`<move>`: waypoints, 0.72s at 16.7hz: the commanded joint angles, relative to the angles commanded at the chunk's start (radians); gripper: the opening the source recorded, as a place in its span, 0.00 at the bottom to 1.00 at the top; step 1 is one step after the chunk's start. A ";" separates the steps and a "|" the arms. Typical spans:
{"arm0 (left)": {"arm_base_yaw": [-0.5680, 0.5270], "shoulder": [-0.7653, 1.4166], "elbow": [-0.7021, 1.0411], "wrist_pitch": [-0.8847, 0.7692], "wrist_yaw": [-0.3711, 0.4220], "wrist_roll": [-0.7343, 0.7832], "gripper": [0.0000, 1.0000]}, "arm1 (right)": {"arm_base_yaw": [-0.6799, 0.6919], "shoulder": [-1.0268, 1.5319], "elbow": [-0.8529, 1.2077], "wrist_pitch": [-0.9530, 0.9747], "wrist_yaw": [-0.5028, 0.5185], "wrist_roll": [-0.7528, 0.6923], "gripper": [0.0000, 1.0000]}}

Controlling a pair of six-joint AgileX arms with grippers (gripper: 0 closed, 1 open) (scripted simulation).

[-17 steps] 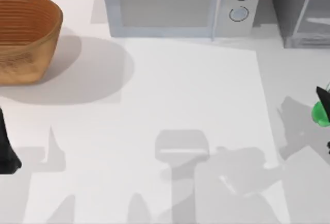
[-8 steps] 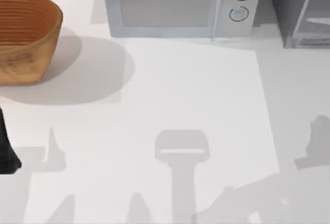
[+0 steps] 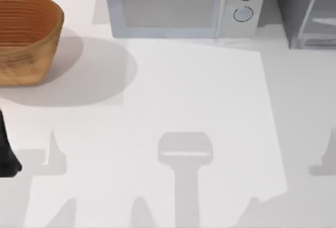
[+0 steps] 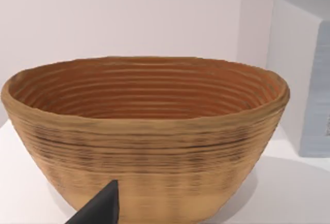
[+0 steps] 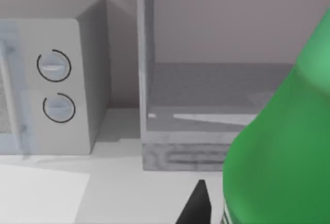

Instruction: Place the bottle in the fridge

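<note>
Fig. Carry phase, bottle en route to fridge. The green translucent plastic bottle [image 5: 281, 146] looms large and close in the right wrist view, its shoulder and upper body rising beside a dark claw finger [image 5: 196, 206]. It hangs well above the white desk [image 3: 199, 91]; judged from that, the right claw is holding it, though the grip itself lies out of frame, so I cannot tell how the fingers sit on it. The bottle appears tilted, its neck leaning to the upper right.

Directly ahead of the bottle stands the tall grey box-shaped fridge [image 5: 206, 115], door side open toward the camera, with a grey inner floor and pale back wall on show. The bottle is near the opening but not inside yet; the approach looks lined up w/ the cavity. In the top view the fridge [image 3: 307, 12] occupies the far right corner.

Just beside the fridge sits the white microwave with two round knobs [image 3: 184, 4], a neighbour to avoid when swinging in.

At the far left, a brown ribbed woven basket [image 3: 26, 36] rests on the desk. The left arm is parked at the left edge, one dark finger [image 4: 100, 208] pointing at the basket; whether the left claw is wide or narrow cannot be told.
</note>
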 joint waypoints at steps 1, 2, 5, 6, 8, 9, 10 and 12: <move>0.000 0.000 0.000 0.000 0.000 0.000 1.00 | 0.000 0.000 0.000 0.000 0.000 0.000 0.01; 0.000 0.000 0.000 0.000 0.000 0.000 1.00 | 0.000 0.000 0.000 0.000 0.000 0.000 0.01; 0.000 0.000 0.000 0.000 0.000 0.000 1.00 | -0.003 0.014 0.008 0.009 -0.004 0.001 0.01; 0.000 0.000 0.000 0.000 0.000 0.000 1.00 | -0.007 0.035 0.022 0.025 -0.007 0.002 0.01; 0.000 0.000 0.000 0.000 0.000 0.000 1.00 | -0.022 0.108 0.070 0.080 -0.019 0.004 0.01; 0.000 0.000 0.000 0.000 0.000 0.000 1.00 | -0.032 0.161 0.102 0.117 -0.026 0.005 0.01; 0.000 0.000 0.000 0.000 0.000 0.000 1.00 | -0.043 0.224 0.138 0.159 -0.035 0.006 0.01; 0.000 0.000 0.000 0.000 0.000 0.000 1.00 | -0.068 0.382 0.222 0.255 -0.056 0.009 0.01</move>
